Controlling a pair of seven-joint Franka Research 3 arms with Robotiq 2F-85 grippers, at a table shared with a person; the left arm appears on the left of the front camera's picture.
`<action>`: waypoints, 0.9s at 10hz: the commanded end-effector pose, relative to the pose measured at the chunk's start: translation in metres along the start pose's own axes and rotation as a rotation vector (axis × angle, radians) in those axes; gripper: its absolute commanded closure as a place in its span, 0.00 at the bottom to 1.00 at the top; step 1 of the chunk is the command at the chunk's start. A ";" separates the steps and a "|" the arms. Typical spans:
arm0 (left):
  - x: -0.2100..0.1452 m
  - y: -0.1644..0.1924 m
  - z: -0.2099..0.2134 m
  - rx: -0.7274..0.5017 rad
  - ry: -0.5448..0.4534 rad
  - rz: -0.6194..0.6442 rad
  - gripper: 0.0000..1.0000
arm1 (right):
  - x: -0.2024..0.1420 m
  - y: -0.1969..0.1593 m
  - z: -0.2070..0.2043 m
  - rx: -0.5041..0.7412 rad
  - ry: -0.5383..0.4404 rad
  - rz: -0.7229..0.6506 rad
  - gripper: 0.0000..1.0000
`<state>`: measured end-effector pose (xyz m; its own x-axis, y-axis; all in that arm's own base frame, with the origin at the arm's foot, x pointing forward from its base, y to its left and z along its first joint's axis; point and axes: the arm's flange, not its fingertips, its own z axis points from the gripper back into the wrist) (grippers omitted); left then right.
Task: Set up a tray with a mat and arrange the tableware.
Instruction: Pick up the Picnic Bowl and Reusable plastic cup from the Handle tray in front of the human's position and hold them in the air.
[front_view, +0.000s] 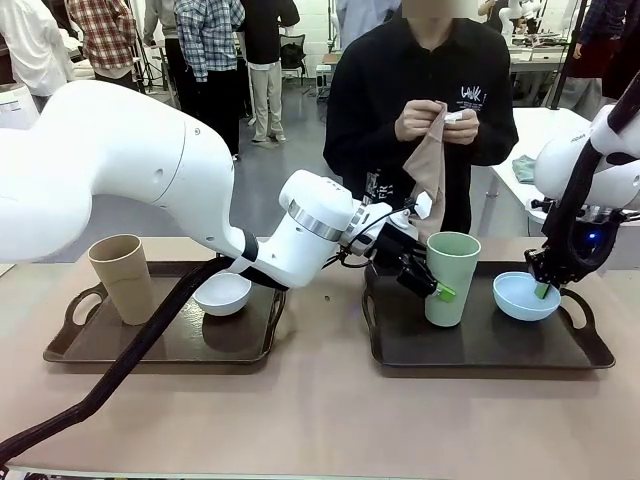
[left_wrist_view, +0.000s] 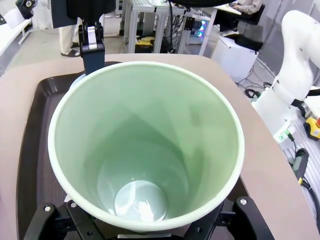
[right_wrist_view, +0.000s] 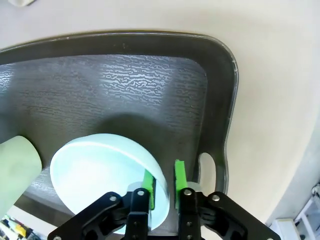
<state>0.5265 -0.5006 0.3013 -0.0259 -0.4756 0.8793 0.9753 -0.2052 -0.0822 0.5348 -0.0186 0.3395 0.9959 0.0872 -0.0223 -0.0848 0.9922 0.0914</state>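
Grip comes first: the left gripper is clasped round the pale green cup, which stands upright on the right-hand tray, so it should lift straight up. The right gripper straddles the rim of the light blue bowl beside the cup. I cannot tell whether it pinches, so check the bite before raising.
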 end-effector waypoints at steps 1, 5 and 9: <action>0.000 -0.010 0.005 0.010 -0.025 0.018 1.00 | -0.015 -0.003 0.005 -0.030 -0.036 0.026 1.00; -0.001 -0.021 0.019 0.030 -0.040 0.039 0.71 | -0.019 0.002 0.011 -0.063 -0.038 0.007 0.99; 0.066 -0.080 0.097 0.092 -0.076 0.062 0.71 | -0.063 0.040 0.091 0.026 -0.092 0.125 0.99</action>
<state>0.4990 -0.4605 0.3795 0.0458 -0.4350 0.8993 0.9881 -0.1128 -0.1049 0.4980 0.0014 0.4090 0.9862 0.1577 0.0497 -0.1612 0.9838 0.0781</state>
